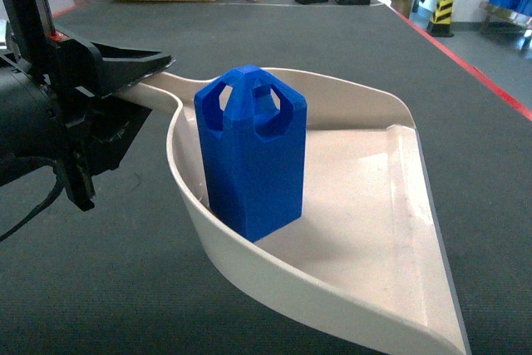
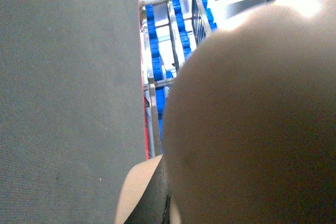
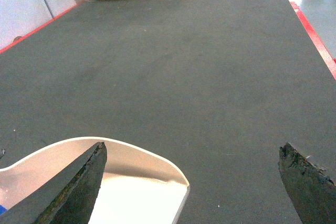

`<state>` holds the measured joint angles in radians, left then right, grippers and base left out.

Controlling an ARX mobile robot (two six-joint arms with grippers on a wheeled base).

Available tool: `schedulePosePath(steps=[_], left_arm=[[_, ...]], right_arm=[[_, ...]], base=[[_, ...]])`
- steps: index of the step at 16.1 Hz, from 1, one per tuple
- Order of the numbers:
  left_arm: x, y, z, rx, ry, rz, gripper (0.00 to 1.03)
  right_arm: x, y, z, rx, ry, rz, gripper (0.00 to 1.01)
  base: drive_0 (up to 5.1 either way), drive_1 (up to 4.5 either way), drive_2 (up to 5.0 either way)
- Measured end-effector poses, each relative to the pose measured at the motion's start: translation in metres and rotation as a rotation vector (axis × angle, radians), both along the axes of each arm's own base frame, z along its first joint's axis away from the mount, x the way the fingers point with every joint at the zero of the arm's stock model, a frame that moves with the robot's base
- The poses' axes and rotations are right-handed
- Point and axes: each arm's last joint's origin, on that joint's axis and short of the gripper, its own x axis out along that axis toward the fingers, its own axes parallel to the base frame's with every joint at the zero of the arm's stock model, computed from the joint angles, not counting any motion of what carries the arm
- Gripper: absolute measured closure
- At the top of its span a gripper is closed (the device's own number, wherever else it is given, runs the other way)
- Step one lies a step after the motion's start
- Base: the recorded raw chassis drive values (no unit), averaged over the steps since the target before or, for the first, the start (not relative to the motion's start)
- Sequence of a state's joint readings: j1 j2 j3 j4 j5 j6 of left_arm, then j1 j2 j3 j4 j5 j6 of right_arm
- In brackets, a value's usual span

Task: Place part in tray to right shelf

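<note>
Left gripper (image 1: 125, 81): at the left of the head view, its dark fingers are closed on the tray's handle, one above and one below, where the handle meets the scoop.
Tray handle (image 1: 162, 89): a cream neck running left from the scoop into those fingers; it looks stiff enough to carry the load, but it is a long lever, so any wrist roll would tip the whole scoop.
Tray (image 1: 366, 247): cream dustpan shape over the dark matted table (image 1: 100, 288), high curved rim at the back and left, flat open lip to the right and front; smooth plastic, probably slippery under the part.
Part (image 1: 252, 160): bright-blue boxy block standing upright inside the tray, at its back-left corner near the rim, looped top upward.
Handling of the part: it reads as light, rigid, hollow plastic, tall for its base, so likely to topple or slide toward the open lip if the tray tilts that way; keeping the lip level or slightly raised seems wise. If gripped directly, the arched loops on top are the natural hold.
Right gripper (image 3: 191, 182): seen from its own wrist camera, fingers wide apart and empty, hovering beside the tray's rim (image 3: 131, 148).
Shelf: a steel rack with blue crates (image 2: 157, 56) shows in the left wrist view and at the far upper right of the head view, well apart; I cannot tell whether it is the right shelf.
</note>
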<state>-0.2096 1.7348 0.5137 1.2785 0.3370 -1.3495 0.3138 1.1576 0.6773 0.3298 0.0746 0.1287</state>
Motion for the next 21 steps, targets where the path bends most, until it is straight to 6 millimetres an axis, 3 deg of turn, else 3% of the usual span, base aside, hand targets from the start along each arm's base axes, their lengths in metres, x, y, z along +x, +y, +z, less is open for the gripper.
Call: schedulePosePath(steps=[2, 3, 5, 12, 16, 21], left_arm=[[0.000, 0.001, 0.000, -0.001, -0.001, 0.007, 0.87], [0.000, 0.001, 0.000, 0.000, -0.001, 0.007, 0.87], [0.000, 0.001, 0.000, 0.000, -0.001, 0.005, 0.87], [0.000, 0.001, 0.000, 0.000, -0.001, 0.006, 0.87], [0.000, 0.001, 0.000, 0.000, -0.001, 0.006, 0.87], [0.001, 0.003, 0.000, 0.000, -0.001, 0.015, 0.87]], right_arm=[[0.000, 0.000, 0.001, -0.003, -0.008, 0.000, 0.03], [-0.003, -0.003, 0.000, -0.024, -0.122, -0.109, 0.13], [-0.023, -0.022, -0.018, -0.063, -0.171, -0.216, 0.33], [-0.067, -0.055, -0.064, -0.098, -0.159, -0.233, 1.00], [-0.087, -0.063, -0.079, -0.098, -0.158, -0.227, 0.97], [-0.087, -0.064, -0.079, -0.097, -0.163, -0.227, 0.38]], base=[[0.0, 0.00, 0.0], [0.0, 0.00, 0.0], [0.0, 0.00, 0.0], [0.0, 0.00, 0.0], [0.0, 0.00, 0.0], [0.0, 0.00, 0.0]])
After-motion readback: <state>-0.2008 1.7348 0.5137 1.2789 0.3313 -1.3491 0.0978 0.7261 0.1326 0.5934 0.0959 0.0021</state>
